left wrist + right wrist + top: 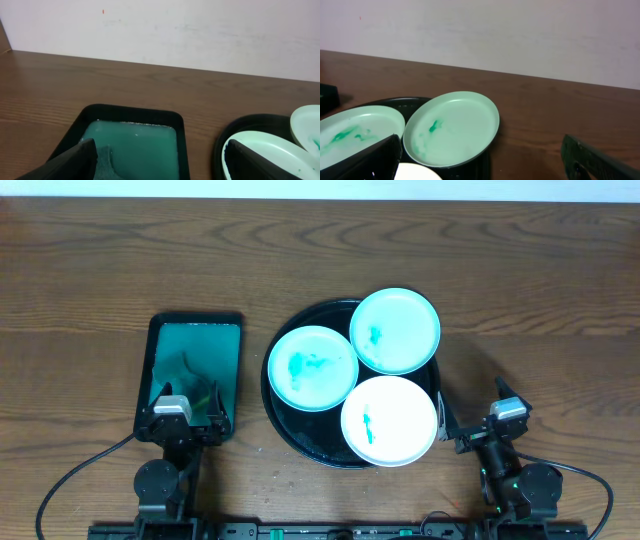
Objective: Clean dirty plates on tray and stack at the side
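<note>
Three small plates lie on the round black tray (300,442). The left plate (313,368) has a broad teal smear. A small smear marks the far plate (395,330), and the near white plate (389,420) carries a thin streak. My left gripper (188,408) hangs open over the near end of the rectangular tray, left of the round tray, with nothing between its fingers (70,162). Just right of the round tray, my right gripper (475,408) also stands open and empty. In the right wrist view the far plate (452,127) rests tilted on the tray rim (410,102).
A rectangular black tray (150,370) filled with teal liquid (145,145) sits left of the round tray. A greyish soft lump (107,160) lies in its near end. A pale wall stands beyond the far edge of the wooden table (320,250).
</note>
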`<state>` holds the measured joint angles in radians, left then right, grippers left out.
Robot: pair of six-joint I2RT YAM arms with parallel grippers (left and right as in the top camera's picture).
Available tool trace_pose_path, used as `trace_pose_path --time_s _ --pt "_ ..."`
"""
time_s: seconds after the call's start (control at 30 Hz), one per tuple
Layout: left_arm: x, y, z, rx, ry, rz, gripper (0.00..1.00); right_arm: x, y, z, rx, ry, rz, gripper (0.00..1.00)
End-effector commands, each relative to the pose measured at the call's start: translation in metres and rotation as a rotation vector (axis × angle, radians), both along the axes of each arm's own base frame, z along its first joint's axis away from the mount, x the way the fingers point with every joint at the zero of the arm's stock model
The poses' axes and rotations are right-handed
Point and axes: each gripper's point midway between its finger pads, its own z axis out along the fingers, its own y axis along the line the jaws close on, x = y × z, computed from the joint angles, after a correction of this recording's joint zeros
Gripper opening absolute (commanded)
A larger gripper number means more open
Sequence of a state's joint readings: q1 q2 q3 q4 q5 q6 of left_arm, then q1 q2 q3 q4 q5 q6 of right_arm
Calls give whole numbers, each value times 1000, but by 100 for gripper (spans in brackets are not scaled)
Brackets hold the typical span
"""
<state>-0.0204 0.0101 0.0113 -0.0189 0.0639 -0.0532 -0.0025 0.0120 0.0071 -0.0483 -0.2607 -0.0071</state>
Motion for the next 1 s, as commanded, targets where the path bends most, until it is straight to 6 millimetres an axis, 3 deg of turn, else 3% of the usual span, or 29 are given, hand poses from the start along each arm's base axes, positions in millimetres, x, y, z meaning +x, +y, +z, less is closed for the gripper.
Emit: trace_pose_path --time_s 0.0,0.2,0.4,0.57,0.8,0.97 --pt "-1 1 -14 -19 51 6 82 0 -2 -2 13 10 -10 99" --pt "-3 -22 -14 -89 63 -120 82 0 -2 -2 13 10 -10 99" --pt "-7 -30 -16 -122 161 -157 82 0 -2 -2 13 10 -10 99" --pt "-4 -30 6 -129 281 -150 82 0 -2 -2 13 10 -10 99" --pt "7 -31 41 -150 592 -136 82 0 -2 -2 13 10 -10 99" --pt "-1 -31 43 -165 912 -112 82 0 -2 -2 13 10 -10 99"
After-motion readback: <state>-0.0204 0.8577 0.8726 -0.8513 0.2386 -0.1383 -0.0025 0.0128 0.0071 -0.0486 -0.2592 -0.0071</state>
